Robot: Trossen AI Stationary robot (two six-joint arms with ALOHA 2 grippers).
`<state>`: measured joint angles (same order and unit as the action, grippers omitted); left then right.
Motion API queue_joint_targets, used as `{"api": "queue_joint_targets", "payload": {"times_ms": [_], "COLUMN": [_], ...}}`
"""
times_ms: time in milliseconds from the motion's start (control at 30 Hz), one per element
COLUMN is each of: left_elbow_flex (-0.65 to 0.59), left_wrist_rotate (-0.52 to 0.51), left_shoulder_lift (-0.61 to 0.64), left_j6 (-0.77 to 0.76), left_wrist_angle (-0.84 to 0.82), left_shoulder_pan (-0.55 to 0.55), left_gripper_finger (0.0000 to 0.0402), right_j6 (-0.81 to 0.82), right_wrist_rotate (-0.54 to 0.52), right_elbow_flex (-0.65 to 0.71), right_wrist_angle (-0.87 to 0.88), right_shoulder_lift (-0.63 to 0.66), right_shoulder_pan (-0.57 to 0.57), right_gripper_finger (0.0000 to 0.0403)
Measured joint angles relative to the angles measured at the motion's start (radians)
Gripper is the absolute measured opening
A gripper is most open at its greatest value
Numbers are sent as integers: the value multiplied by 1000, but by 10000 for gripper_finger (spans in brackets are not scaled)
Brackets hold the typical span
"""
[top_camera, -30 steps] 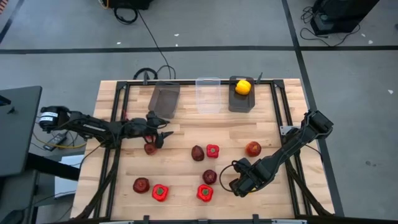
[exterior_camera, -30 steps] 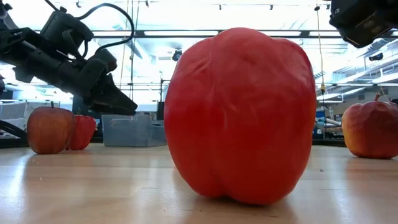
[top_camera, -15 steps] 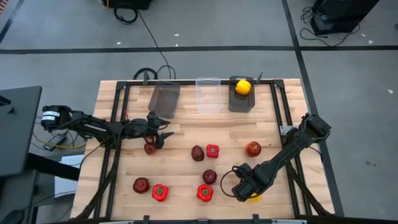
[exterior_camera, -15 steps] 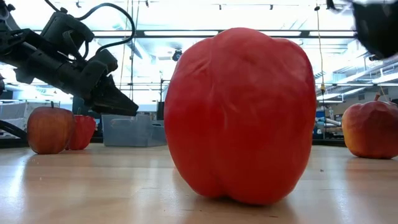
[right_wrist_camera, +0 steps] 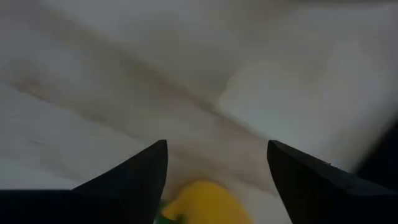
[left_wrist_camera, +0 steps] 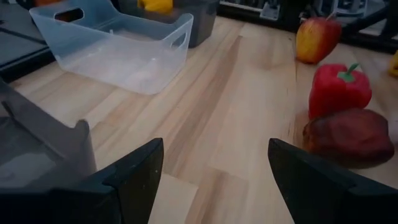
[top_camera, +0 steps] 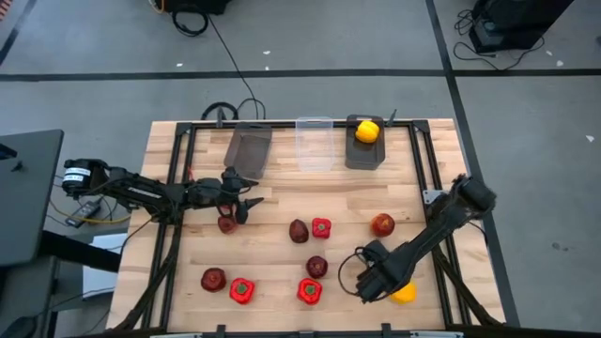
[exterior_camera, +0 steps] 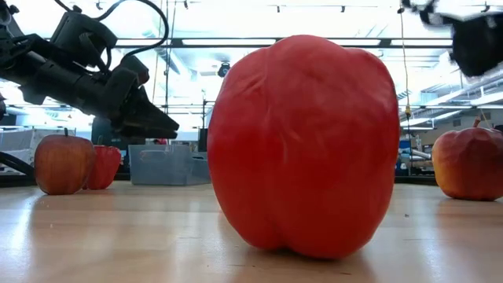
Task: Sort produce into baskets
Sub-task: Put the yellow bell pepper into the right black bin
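Since one second ago, my right gripper (top_camera: 376, 282) has travelled slightly away from the table's near edge, exposing a yellow pepper (top_camera: 404, 293) that now lies just beside it on the outer side. Its fingers (right_wrist_camera: 124, 180) stand apart with nothing between them, and the yellow pepper (right_wrist_camera: 205, 202) shows low between them in the right wrist view. My left gripper (top_camera: 246, 205) has barely shifted; it hovers with fingers (left_wrist_camera: 134, 177) apart beside a maroon fruit (top_camera: 226, 223), in front of the left dark grey basket (top_camera: 248, 150).

Along the far edge sit the clear basket (top_camera: 315, 143) and the right dark grey basket (top_camera: 363, 150), which contains a second yellow pepper (top_camera: 367, 131). The remaining produce lies spread across the table (top_camera: 207, 253); a red pepper (exterior_camera: 302, 145) fills the low view.
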<state>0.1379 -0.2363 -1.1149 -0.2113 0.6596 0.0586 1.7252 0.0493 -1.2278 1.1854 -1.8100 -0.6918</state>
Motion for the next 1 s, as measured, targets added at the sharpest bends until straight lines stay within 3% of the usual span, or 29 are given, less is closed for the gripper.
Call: {"api": "queue_joint_targets", "payload": {"times_ms": [167,433,833,1000], "left_elbow_flex": [0,0,0,0], "left_wrist_rotate": [0,-2,-2,-3], "left_shoulder_lift": [0,0,0,0], "left_j6": [22,24,24,24], "left_wrist_angle": [12,9,-26,-25], "left_shoulder_pan": [0,0,0,0], "left_gripper_finger": [294,294,294,294], "right_j6": [-69,-111,193,296], "right_wrist_rotate": [1,245,251,180], "right_elbow_flex": [-2,-3,2,1], "right_wrist_angle": [64,102,38,-64], "right_shoulder_lift": [140,290,237,214], "right_shoulder_pan": [0,-9,-98,-136], "right_gripper_finger": [297,353,375,385]}}
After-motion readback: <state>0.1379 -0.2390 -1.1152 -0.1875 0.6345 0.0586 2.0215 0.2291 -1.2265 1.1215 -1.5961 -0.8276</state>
